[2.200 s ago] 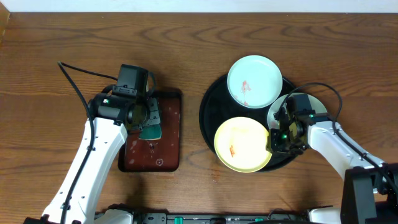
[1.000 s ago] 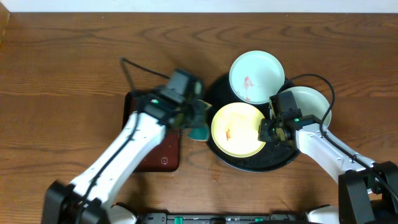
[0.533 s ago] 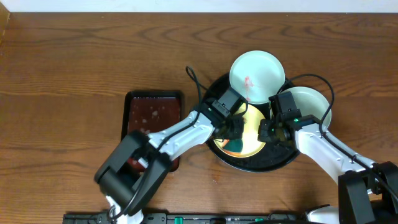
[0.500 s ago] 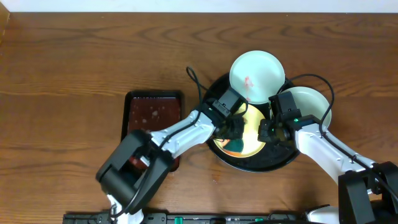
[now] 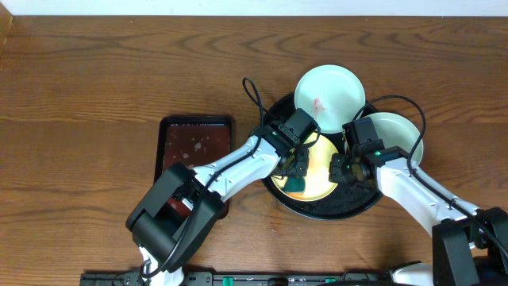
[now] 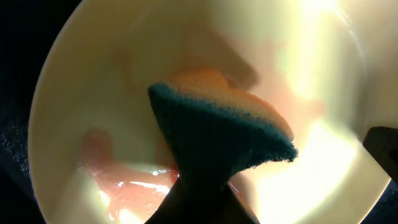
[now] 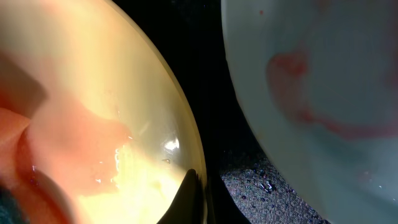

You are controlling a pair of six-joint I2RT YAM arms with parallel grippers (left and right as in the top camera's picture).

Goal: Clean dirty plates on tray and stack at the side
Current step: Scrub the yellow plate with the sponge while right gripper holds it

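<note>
The black tray (image 5: 324, 210) holds a pale yellow plate (image 5: 321, 176) and a mint plate (image 5: 329, 95) with a red smear. A second mint plate (image 5: 399, 131) lies at the tray's right, partly under my right arm. My left gripper (image 5: 296, 168) is shut on a teal-and-orange sponge (image 5: 295, 185) and presses it on the yellow plate. In the left wrist view the sponge (image 6: 219, 134) sits beside a wet red smear (image 6: 124, 182). My right gripper (image 5: 341, 168) is shut on the yellow plate's right rim (image 7: 181, 127); the smeared mint plate (image 7: 311, 81) lies beside it.
A small rectangular dark red-brown tray (image 5: 194, 147) lies left of the black tray, its lower part under my left arm. Wooden table (image 5: 95, 95) surrounds everything. The left arm's cable (image 5: 254, 91) loops above the black tray's left rim.
My left arm swung from the red-brown tray to the yellow plate with the sponge and now rubs it there. The right gripper closed on the plate's rim.
</note>
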